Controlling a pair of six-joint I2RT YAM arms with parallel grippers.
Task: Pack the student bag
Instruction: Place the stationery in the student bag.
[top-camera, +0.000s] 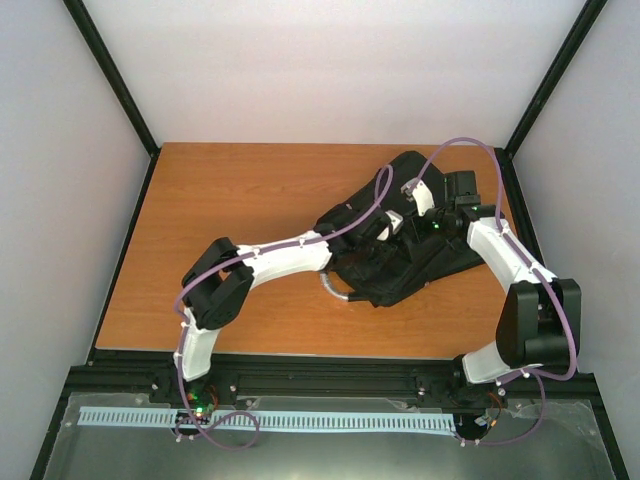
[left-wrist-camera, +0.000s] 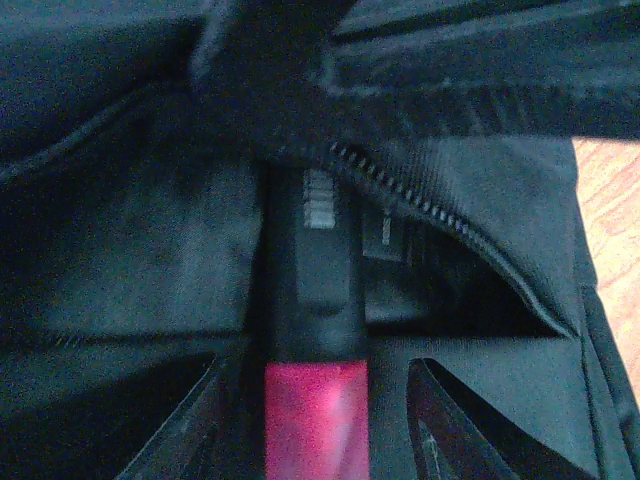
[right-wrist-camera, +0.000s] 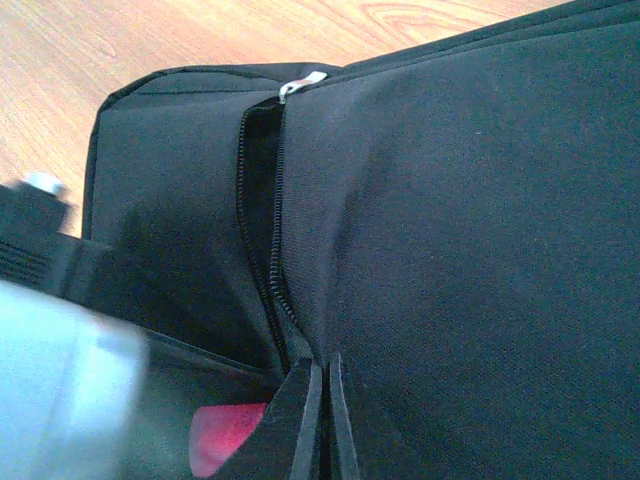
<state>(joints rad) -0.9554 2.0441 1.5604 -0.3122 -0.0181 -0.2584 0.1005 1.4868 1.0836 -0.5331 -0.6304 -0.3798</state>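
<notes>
On the wooden table (top-camera: 250, 200) I see one black backpack (top-camera: 420, 265) right of centre, both arms bent over it. My left gripper (left-wrist-camera: 315, 420) is open around one pink-and-black pen (left-wrist-camera: 312, 330) inside the opening; my right gripper (right-wrist-camera: 320, 420) pinches the zipper edge (right-wrist-camera: 275, 270).

wooden table (top-camera: 250, 200), white walls (top-camera: 330, 70), black frame (top-camera: 115, 75)

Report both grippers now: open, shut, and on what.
Left gripper: open around a black and pink marker, inside the student bag.
Right gripper: shut, pinching the bag's fabric by the zipper.
</notes>
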